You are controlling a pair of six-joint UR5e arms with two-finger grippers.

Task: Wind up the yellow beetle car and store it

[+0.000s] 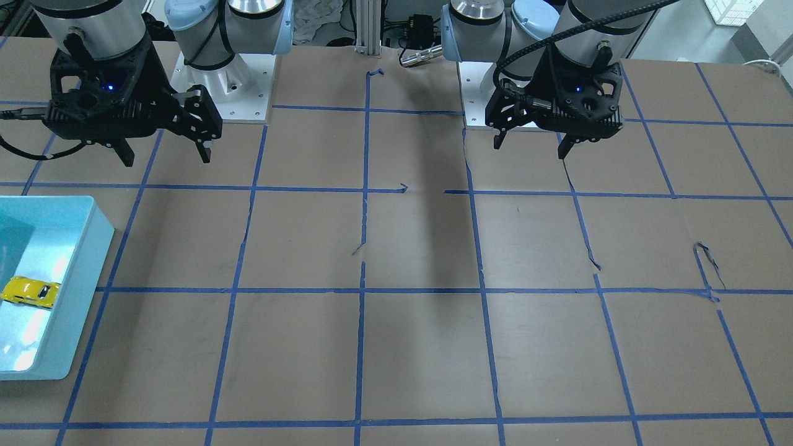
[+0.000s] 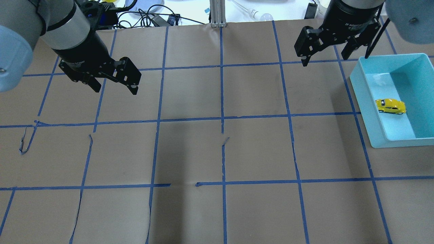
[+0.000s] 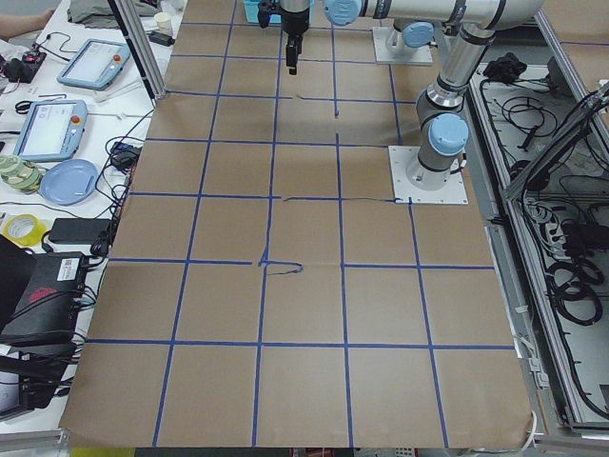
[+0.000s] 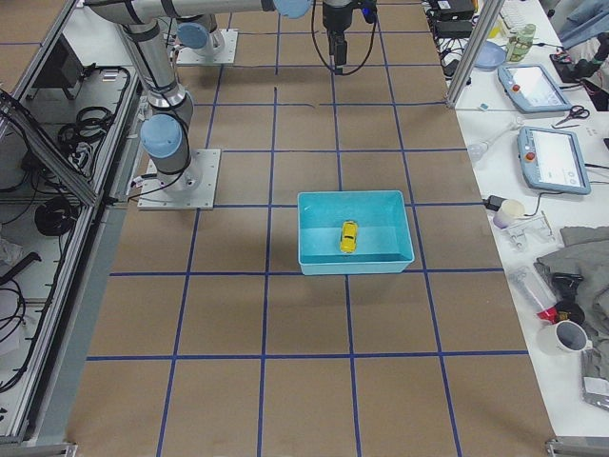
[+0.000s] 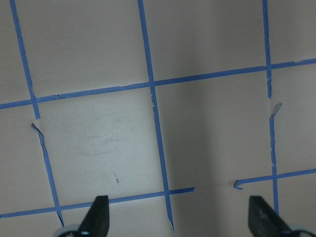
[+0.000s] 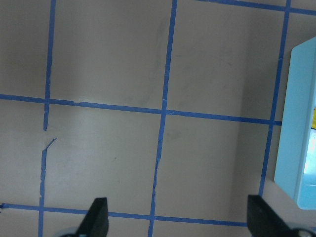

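The yellow beetle car (image 2: 390, 106) (image 1: 30, 291) (image 4: 349, 236) rests on the floor of a light blue bin (image 2: 376, 115) (image 1: 74, 272) (image 4: 314, 257) at the table's right side. My right gripper (image 2: 327, 55) (image 1: 164, 155) (image 6: 177, 224) hangs open above the table, just to the left of the bin and apart from the car. Its fingertips are empty. My left gripper (image 2: 115, 88) (image 1: 531, 147) (image 5: 180, 222) hovers open over bare paper on the far left side, holding nothing.
Brown paper with a blue tape grid (image 2: 222, 118) covers the table. The arm bases (image 1: 223, 87) stand at the robot's edge. Cables and tablets (image 4: 547, 157) lie on side benches beyond the table.
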